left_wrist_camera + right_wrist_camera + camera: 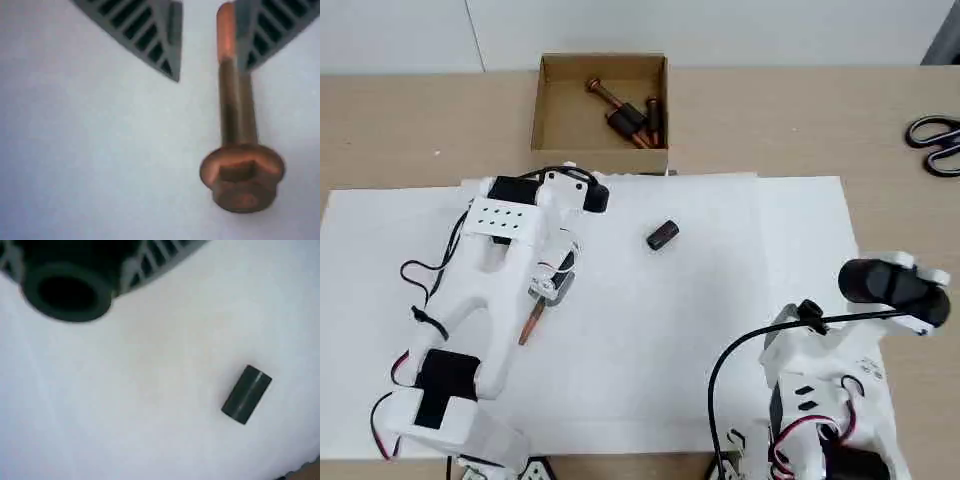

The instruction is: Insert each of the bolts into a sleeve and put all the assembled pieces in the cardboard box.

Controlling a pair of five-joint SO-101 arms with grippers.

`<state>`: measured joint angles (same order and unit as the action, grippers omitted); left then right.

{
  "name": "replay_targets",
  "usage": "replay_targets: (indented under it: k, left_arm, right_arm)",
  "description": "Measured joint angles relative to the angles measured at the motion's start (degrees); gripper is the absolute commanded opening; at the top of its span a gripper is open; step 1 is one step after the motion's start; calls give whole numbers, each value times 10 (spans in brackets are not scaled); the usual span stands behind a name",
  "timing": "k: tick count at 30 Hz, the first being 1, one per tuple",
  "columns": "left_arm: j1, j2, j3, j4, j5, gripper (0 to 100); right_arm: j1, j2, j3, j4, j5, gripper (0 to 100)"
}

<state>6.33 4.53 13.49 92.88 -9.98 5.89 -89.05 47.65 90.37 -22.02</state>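
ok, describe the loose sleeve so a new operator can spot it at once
From the cardboard box at the table's far edge, drop onto the white sheet in front of it. The loose sleeve is the short black cylinder lying alone there, no bolt in it, unlike the bolted ones in the box.

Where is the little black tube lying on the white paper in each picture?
High view: the loose sleeve lies on the white sheet, just in front of the cardboard box.
Right wrist view: the loose sleeve lies alone on bare paper.
Left wrist view: the bolt lies here instead.
Shared landmark: the white sheet, under everything in all three.
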Motion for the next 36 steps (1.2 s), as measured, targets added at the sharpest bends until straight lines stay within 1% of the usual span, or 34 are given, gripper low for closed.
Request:
replay_targets:
  k: [7, 16, 20, 23, 31, 36]
  left_arm:
    - [0, 0, 1, -28, 0, 83]
    - [0, 0, 40, -62, -11, 84]
    - [0, 0, 42, -69, -11, 88]
    - [0, 0, 43, -76, -11, 115]
    - [-1, 0, 43, -77, -18, 116]
    - [-34, 0, 43, -83, -44, 115]
  right_arm:
    - [0, 0, 0, 0, 0, 3]
    - [0, 0, 0, 0, 0, 3]
    - [0, 0, 0, 0, 0, 3]
    - [0, 0, 0, 0, 0, 3]
    - [0, 0, 0, 0, 0, 3]
    - [0, 0, 0, 0, 0, 3]
